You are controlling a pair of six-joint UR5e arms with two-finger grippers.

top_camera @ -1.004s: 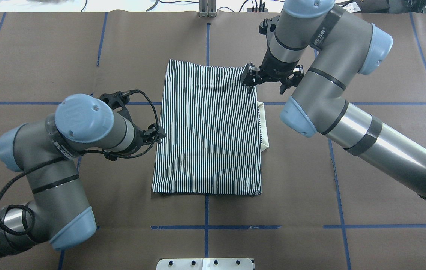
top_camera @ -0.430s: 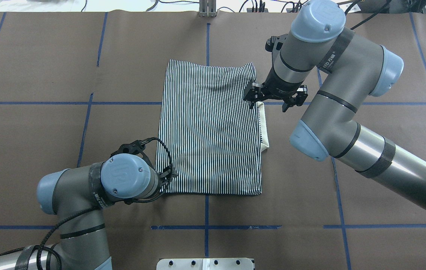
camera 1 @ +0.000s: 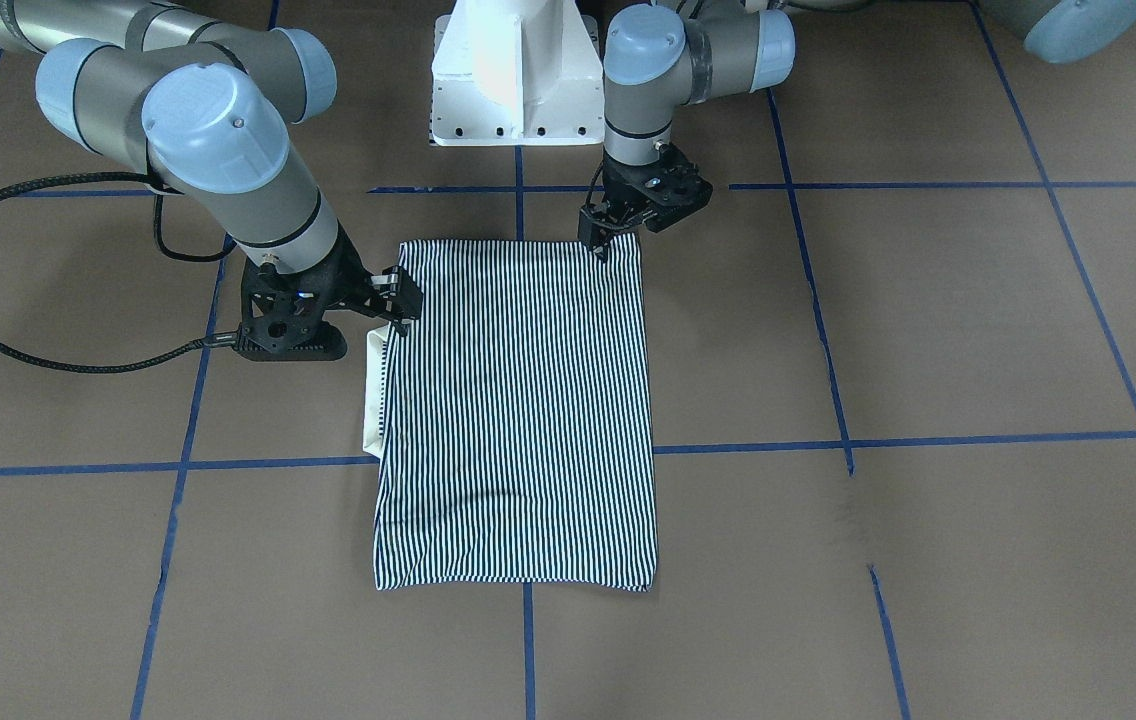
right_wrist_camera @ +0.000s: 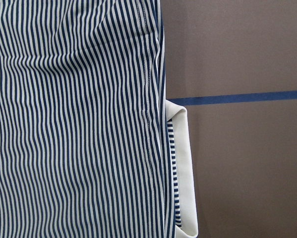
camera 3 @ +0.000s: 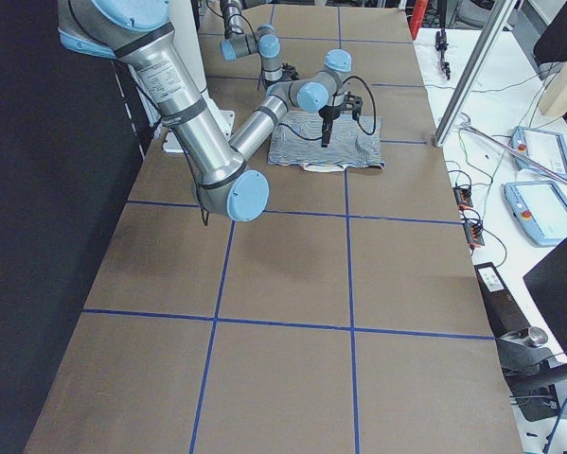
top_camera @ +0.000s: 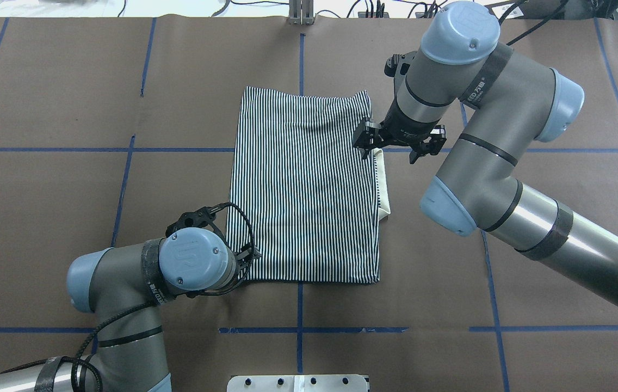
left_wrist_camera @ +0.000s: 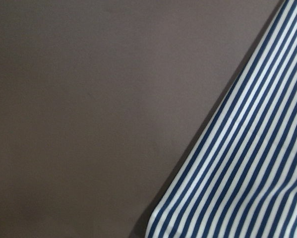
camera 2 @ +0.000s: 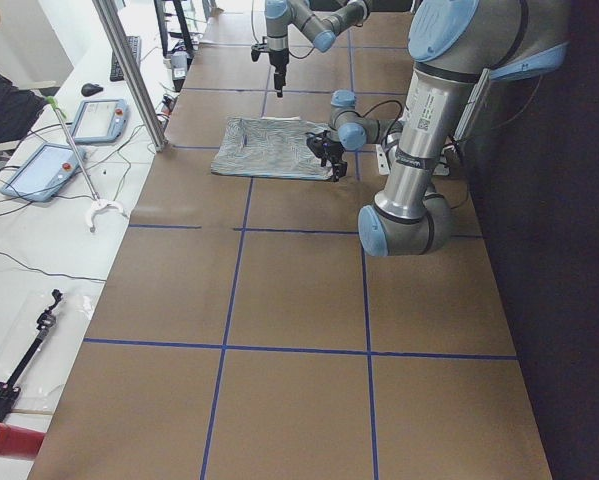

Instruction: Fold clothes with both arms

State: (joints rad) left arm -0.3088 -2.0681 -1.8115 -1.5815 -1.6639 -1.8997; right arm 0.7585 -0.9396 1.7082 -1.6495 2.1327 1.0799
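Brown, paper-covered table (top_camera: pixel 69 81) crossed by blue tape lines (top_camera: pixel 42 148). At its centre the striped polo shirt (top_camera: pixel 303 185) lies flat, folded into a tall rectangle, with its cream collar (top_camera: pixel 384 185) peeking from the right edge. The right gripper (top_camera: pixel 389 155) hovers over that edge beside the collar, jaws apparently spread, holding nothing. The left gripper (camera 1: pixel 608 238) is at the shirt's near left corner; it is wide open. A clean next fold probably needs both grippers to pinch every layer, then lift level together.
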